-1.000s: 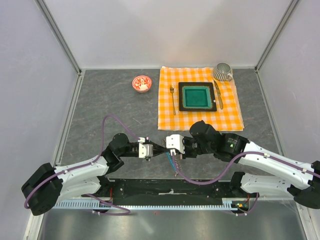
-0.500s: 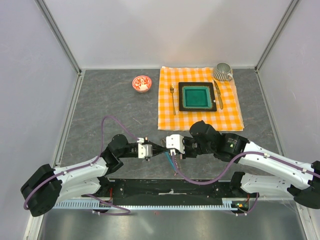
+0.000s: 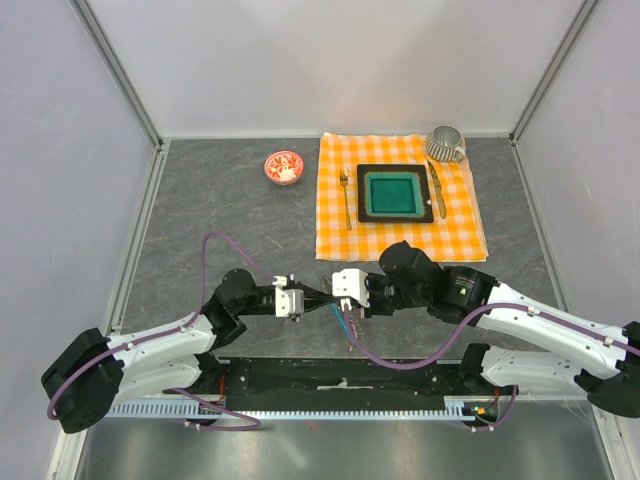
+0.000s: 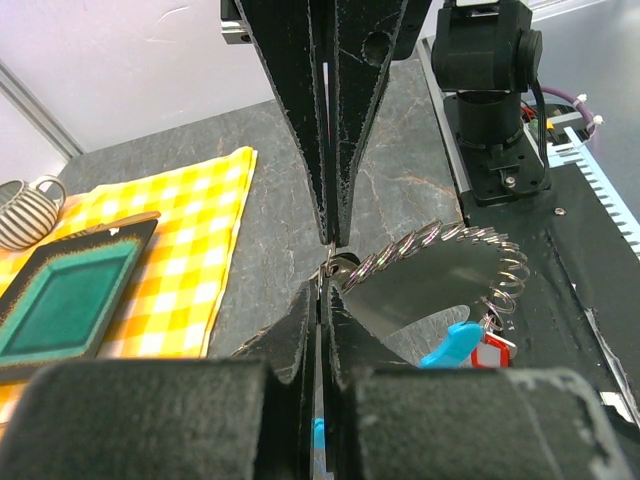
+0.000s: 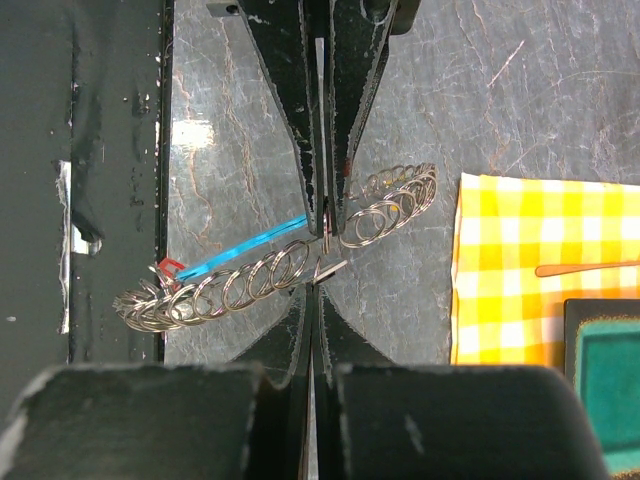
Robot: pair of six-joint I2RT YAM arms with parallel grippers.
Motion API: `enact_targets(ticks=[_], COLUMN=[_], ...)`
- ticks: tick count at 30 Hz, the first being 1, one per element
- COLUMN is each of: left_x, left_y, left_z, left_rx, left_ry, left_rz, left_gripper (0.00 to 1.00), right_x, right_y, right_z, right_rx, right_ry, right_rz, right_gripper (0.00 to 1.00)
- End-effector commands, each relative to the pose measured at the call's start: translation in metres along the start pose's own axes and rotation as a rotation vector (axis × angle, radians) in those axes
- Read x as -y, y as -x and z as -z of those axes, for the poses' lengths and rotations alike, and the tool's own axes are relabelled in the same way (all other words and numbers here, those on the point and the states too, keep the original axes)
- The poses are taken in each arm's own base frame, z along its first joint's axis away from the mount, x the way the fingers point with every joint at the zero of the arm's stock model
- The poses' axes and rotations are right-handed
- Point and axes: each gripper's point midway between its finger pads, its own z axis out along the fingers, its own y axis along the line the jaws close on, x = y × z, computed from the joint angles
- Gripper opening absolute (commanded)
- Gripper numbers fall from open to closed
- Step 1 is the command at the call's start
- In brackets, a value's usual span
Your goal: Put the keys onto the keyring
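Observation:
My two grippers meet tip to tip above the table's near edge. The left gripper (image 3: 318,296) (image 4: 325,275) is shut on one small ring of the keyring (image 5: 260,280) (image 4: 470,245), a curved chain of silver rings that sags toward the black base. A cyan-blue strip (image 5: 240,250) (image 4: 455,345) and a red tag (image 5: 168,268) (image 4: 495,352) hang from the ring. The right gripper (image 3: 334,296) (image 5: 316,285) is shut on a thin silver key (image 5: 331,268). Only the key's tip shows, right beside the pinched ring; its tag is hidden.
Behind the grippers lies an orange checked cloth (image 3: 465,225) with a green plate (image 3: 393,193), fork (image 3: 345,197), knife (image 3: 437,188) and a striped mug (image 3: 446,144). A red-and-white bowl (image 3: 283,167) stands at back left. The black base plate (image 3: 300,378) runs along the near edge.

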Motion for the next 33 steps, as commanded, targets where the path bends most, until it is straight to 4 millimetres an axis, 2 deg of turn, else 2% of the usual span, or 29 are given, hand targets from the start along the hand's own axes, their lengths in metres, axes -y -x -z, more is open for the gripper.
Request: enact_targets(ticks=[1,33], left_x=[-0.004,-0.002], left_y=[0.029,0.03], left_z=[-0.003,-0.006], left_rx=[0.098,0.104], left_ry=[-0.004,-0.028], left_rz=[-0.061,-0.054], left_gripper=[0.02,0.02], right_x=[0.002,-0.001], right_y=[0.007,0.019], right_z=[0.001,0.002], right_rx=[0.027,0.073], right_ry=[-0.011,0.013], right_rz=[-0.001,-0.005], right_gripper=[0.0,0.0])
